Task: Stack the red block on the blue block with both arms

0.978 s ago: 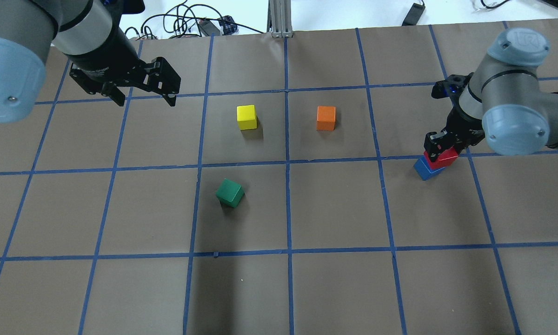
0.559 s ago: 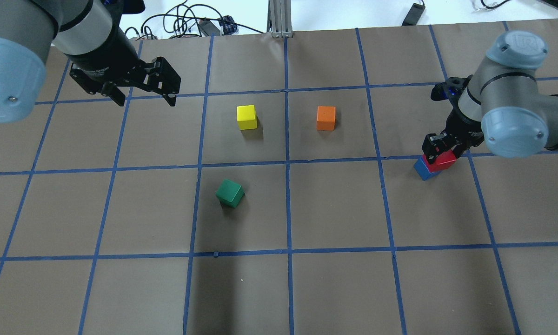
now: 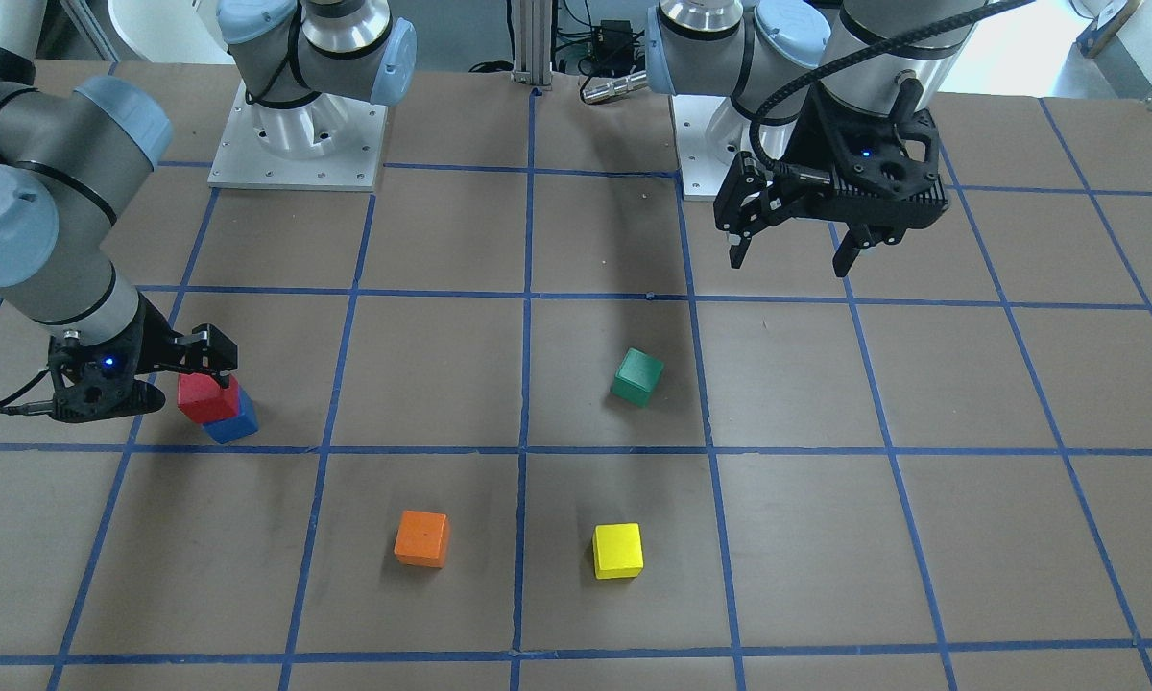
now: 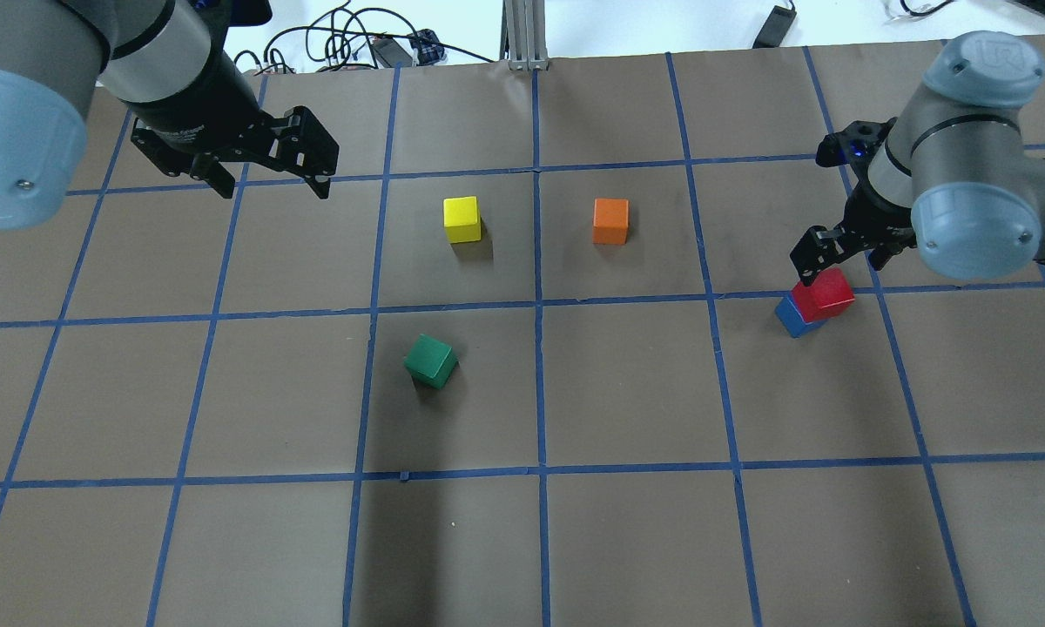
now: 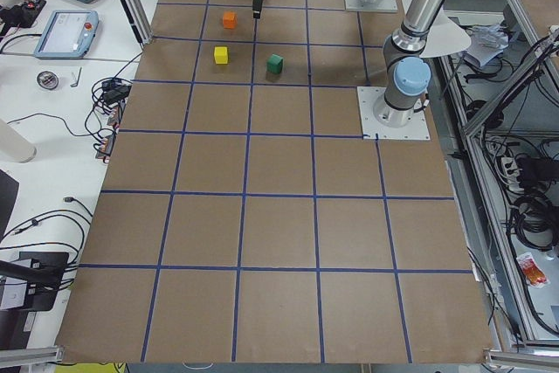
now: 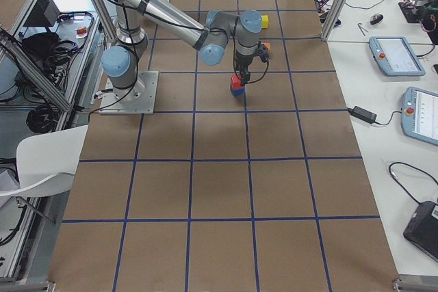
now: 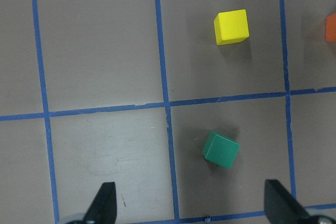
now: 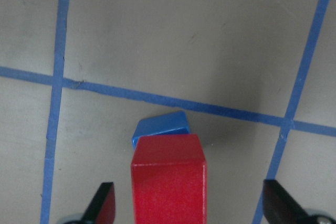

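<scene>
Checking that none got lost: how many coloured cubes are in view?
5. The red block sits on the blue block on the robot's right; the green block is near the middle; the yellow block and orange block stand farther out. None seems hidden.

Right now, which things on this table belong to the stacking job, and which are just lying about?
In the job: red block, resting on the blue block; right claw, open above them; left claw, open, empty.
Lying about: green block; yellow block; orange block.
</scene>
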Controlling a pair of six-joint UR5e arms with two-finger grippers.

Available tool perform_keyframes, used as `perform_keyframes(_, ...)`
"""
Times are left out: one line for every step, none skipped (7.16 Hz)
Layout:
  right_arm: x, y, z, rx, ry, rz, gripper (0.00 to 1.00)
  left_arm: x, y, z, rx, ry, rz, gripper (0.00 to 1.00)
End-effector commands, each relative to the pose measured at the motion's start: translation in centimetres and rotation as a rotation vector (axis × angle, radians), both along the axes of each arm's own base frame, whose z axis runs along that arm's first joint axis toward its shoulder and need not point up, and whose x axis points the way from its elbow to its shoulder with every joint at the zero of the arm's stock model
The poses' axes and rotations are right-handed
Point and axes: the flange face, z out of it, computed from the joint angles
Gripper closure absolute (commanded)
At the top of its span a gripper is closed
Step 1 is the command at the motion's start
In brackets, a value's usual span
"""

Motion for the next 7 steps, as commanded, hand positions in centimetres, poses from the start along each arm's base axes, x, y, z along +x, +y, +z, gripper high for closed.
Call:
perform_keyframes(-0.1,-0.2,6.3,0.039,-0.002,-0.040,0.00,0.0,0.0,0.0,0.000,0.000,0.000,0.00)
perform_keyframes(0.3,0.9,10.7,0.056,-0.002,-0.099,0.00,0.0,0.0,0.1,-0.001,0.000,0.000,0.00)
perform_keyframes(0.9,2.8,14.5,0.060,0.003,-0.186,0.00,0.0,0.0,0.1,-0.001,0.000,0.000,0.00)
perform_keyframes(1.6,4.8,17.2,0.060,-0.001,-0.284,0.00,0.0,-0.1,0.1,-0.001,0.001,0.000,0.00)
perform_keyframes(2.8,5.8,18.1,0.055,0.005,-0.328,0.00,0.0,-0.1,0.1,-0.001,0.001,0.000,0.00)
perform_keyframes(5.3,6.1,18.0,0.057,0.008,-0.322,0.00,0.0,-0.1,0.1,-0.001,0.001,0.000,0.00)
perform_keyframes(8.0,6.2,17.8,0.048,0.017,-0.343,0.00,0.0,-0.1,0.1,-0.001,0.001,0.000,0.00)
